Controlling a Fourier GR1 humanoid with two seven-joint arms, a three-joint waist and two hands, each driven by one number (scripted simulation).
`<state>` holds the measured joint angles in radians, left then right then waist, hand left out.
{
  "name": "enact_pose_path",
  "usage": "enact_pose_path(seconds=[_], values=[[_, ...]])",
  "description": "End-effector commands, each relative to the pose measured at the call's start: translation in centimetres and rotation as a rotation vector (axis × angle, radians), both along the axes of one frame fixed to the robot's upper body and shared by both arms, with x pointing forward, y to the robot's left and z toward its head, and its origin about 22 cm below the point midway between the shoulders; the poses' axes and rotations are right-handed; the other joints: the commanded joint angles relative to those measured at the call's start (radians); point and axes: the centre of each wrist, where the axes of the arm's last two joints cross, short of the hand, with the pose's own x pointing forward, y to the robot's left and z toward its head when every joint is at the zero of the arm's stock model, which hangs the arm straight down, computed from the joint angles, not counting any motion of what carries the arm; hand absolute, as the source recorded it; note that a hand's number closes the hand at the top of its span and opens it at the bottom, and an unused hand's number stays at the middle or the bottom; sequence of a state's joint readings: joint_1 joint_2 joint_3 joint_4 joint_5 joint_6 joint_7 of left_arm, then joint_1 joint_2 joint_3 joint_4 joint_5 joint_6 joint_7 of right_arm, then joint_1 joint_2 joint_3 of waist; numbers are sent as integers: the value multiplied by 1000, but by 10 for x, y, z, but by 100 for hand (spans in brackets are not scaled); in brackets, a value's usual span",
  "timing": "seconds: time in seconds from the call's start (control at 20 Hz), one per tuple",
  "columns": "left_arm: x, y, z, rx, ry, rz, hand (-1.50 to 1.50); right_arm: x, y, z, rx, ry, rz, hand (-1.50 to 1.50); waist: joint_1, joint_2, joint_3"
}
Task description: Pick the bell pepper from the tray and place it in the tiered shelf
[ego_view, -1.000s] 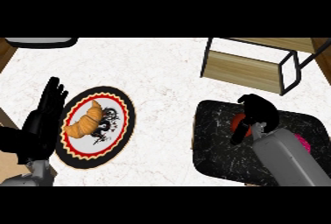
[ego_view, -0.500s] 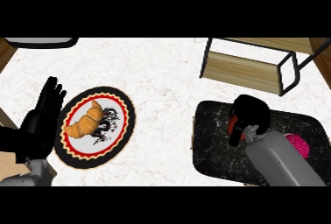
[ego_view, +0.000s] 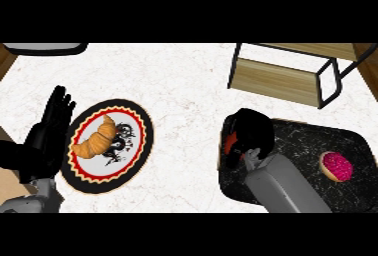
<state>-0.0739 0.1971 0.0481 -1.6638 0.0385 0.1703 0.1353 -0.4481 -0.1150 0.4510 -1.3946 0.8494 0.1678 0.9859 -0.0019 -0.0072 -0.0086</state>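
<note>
- I am watching my right hand curling round the red bell pepper at the tray's left edge, right of centre.
- My left hand is resting open at the left, beside the plate.
- The tiered shelf is standing upper right.

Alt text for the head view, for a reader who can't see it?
The right hand curls round a red bell pepper at the left end of a dark tray, which also holds a pink doughnut. The tiered shelf stands beyond; the open left hand rests beside a plate with a croissant.
</note>
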Motion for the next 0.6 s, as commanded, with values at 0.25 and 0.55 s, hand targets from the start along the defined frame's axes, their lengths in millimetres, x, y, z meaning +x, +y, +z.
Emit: enact_pose_path(seconds=[0.25, 0.55], values=[[-1, -3, -3, 2, 26, -2, 0, -18, 31, 87, 311, -291, -86, 150, -2, 0, 8], [5, 7, -4, -5, 7, 13, 0, -26, 19, 155, 311, -548, -228, 150, -11, 0, 7]])
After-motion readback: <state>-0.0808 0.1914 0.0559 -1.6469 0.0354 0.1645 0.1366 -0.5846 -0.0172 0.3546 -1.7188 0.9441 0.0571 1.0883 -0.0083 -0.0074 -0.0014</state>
